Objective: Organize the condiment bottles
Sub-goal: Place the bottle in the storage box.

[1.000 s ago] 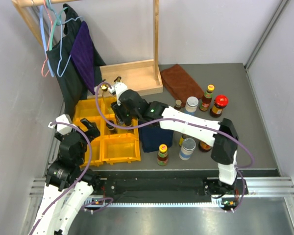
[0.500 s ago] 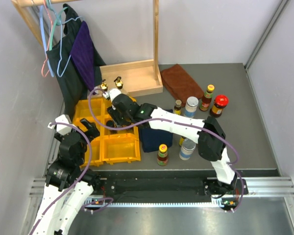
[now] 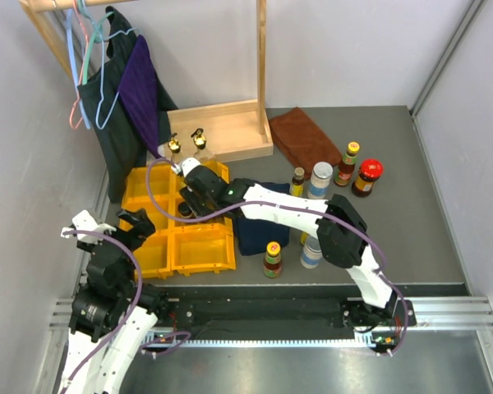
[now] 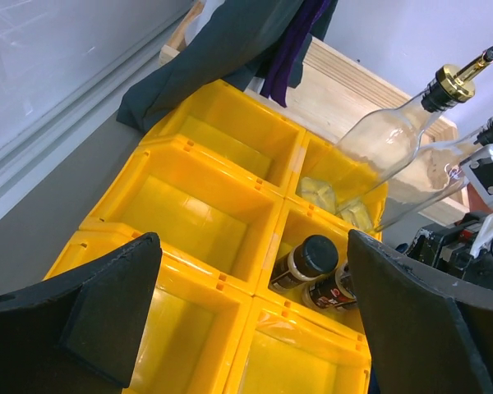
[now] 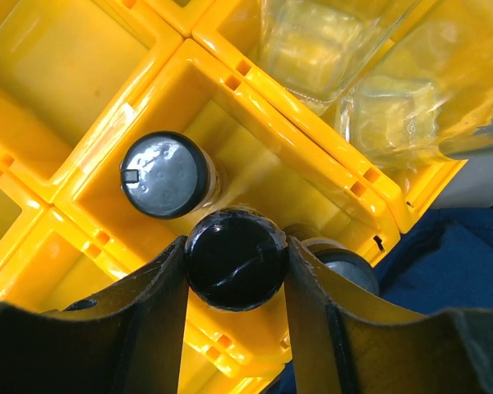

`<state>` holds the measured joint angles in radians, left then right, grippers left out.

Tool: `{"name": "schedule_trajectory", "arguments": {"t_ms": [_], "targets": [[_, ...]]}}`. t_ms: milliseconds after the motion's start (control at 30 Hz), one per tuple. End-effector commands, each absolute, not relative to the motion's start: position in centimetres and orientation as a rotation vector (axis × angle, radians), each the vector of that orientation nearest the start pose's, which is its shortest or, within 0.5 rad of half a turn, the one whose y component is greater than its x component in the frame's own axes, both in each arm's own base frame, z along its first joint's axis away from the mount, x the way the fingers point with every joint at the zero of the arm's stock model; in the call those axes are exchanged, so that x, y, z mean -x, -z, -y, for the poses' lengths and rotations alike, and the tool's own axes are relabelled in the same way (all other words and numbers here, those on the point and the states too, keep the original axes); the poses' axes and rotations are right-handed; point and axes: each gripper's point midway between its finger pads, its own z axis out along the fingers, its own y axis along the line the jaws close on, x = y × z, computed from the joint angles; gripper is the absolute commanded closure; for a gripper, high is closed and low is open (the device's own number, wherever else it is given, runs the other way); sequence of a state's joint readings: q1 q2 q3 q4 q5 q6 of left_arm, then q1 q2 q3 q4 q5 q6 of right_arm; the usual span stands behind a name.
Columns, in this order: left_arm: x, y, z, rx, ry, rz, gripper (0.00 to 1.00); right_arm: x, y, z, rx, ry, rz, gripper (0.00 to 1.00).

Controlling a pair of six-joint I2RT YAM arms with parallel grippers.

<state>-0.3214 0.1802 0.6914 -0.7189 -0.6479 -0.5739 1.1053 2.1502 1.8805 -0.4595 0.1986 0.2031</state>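
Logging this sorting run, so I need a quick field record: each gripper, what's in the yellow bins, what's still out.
Right gripper: shut on a black-capped bottle, in a middle compartment of the yellow bins
Left gripper: open, empty, near the bins
Same compartment: another black-capped bottle
Far compartment: two clear gold-topped bottles, leaning
Still out: red-lidded jar, yellow-capped bottle, others on the table

Glossy yellow plastic bins [image 4: 189, 209] gleaming, smooth clear glass bottles [image 4: 378, 139] with shiny gold metal tops [image 4: 448, 80], a glossy black bottle cap [image 5: 236, 258] between matt black fingers [image 5: 152, 312] of the right hand [image 5: 235, 269], a bare pale wood tray [image 3: 234, 123], a soft rust cloth [image 3: 302, 139], a matt grey counter [image 3: 419, 222].
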Motion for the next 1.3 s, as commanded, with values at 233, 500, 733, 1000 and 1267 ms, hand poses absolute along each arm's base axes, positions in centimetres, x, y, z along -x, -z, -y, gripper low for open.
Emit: {"name": "schedule_trajectory", "arguments": {"t_ms": [233,500,733,1000,1267], "targets": [[-18.0,-25.4,-3.8,0.687,0.069,-1.575,0.01,-28.5,-14.1,-51.8,0.918,-0.456,-2.069,0.99],[-17.9,-25.5,-3.8,0.688,0.068,-1.574,0.01,-28.3,-13.8,-51.9,0.923,-0.467,-2.079,0.82],[-17.9,-25.5,-3.8,0.69,0.066,-1.576,0.01,-28.0,-15.4,-51.9,0.899,-0.499,-2.062,0.56],[-17.9,-25.6,-3.8,0.691,0.071,-1.572,0.01,-27.6,-17.1,-52.0,0.888,-0.515,-2.043,0.38],[-17.9,-25.5,-3.8,0.688,0.07,-1.576,0.01,-27.2,-18.9,-51.8,0.858,-0.525,-2.025,0.36]]}}
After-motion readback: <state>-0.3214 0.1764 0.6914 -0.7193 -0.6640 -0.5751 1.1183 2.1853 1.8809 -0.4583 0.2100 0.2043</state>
